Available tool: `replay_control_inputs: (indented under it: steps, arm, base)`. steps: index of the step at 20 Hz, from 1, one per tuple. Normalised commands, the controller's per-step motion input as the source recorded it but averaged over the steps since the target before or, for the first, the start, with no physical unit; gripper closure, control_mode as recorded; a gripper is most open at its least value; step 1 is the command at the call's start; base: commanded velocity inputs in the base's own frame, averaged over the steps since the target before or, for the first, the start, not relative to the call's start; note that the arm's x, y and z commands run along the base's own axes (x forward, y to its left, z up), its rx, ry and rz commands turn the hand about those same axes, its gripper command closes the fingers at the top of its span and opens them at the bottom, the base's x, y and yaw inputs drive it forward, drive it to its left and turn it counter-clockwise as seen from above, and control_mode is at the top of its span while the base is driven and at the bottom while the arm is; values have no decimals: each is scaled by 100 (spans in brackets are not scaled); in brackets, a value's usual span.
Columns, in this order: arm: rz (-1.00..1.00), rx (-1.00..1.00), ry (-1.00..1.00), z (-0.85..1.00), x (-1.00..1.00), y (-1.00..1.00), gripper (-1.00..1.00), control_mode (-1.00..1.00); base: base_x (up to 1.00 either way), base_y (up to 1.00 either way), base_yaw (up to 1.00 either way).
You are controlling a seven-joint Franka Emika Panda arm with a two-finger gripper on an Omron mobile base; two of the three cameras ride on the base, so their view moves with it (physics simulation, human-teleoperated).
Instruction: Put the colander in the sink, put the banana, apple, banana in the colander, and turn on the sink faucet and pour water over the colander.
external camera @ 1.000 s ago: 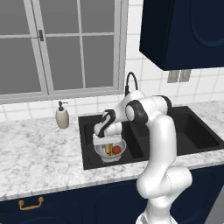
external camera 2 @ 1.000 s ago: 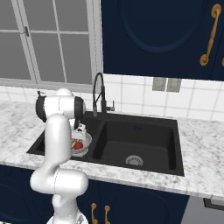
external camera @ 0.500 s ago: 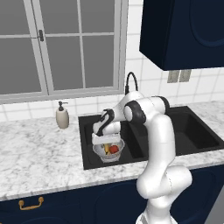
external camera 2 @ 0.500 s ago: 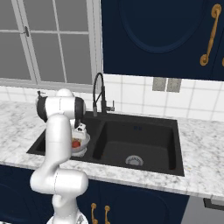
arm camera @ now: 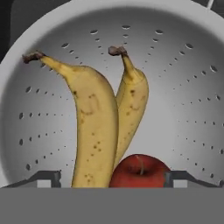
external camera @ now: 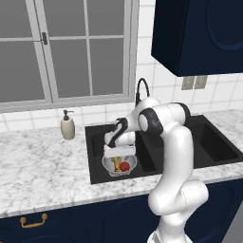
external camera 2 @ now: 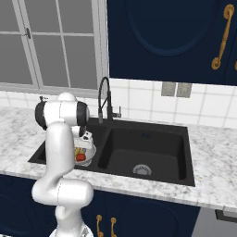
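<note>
Your tool [arm camera: 112, 177] hangs just above the colander [arm camera: 183, 87], its two tips spread wide with nothing between them. The colander sits in the sink's [external camera: 147, 161] left basin, near that basin's front edge. Inside it lie two bananas and an apple: the larger banana [arm camera: 94, 127] and the slimmer banana [arm camera: 131, 103] rest side by side and touching, with the apple [arm camera: 138, 170] tucked against their lower ends. So the fruit looks loaded, and what is left, as you can judge, is the faucet [external camera 2: 105, 99].

Watch these risks. The tips stand either side of the apple and close above the fruit; if you swing sideways before lifting, a tip could catch the apple, a banana or the colander's wall and drag the bowl across the basin. Go straight up first.

The faucet stands at the sink's back edge, by the divider between the basins, and its arched spout rises high. Your forearm is folded close beside it, so a wide swing may strike the spout. I cannot tell from here where the spout is aimed or where its handle sits; if the stream misses the colander, the task fails.

Open room lies over the right basin [external camera 2: 148, 155], which holds nothing but its drain, and over the desk [external camera: 42, 161] to the left, where only the soap bottle [external camera: 68, 126] stands near the back wall.
</note>
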Motion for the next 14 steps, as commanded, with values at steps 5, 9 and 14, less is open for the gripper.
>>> replay_control_inputs:
  steps: [5,9,14]
  arm:
    - [-4,0,-5,72,-23,3,-100,-100]
    - [-5,0,-11,77,-40,0,-100,-100]
    - [-10,-1,-23,69,-49,-9,-100,-100]
  base:
    - [0,0,0]
    - [0,0,0]
    - [0,0,0]
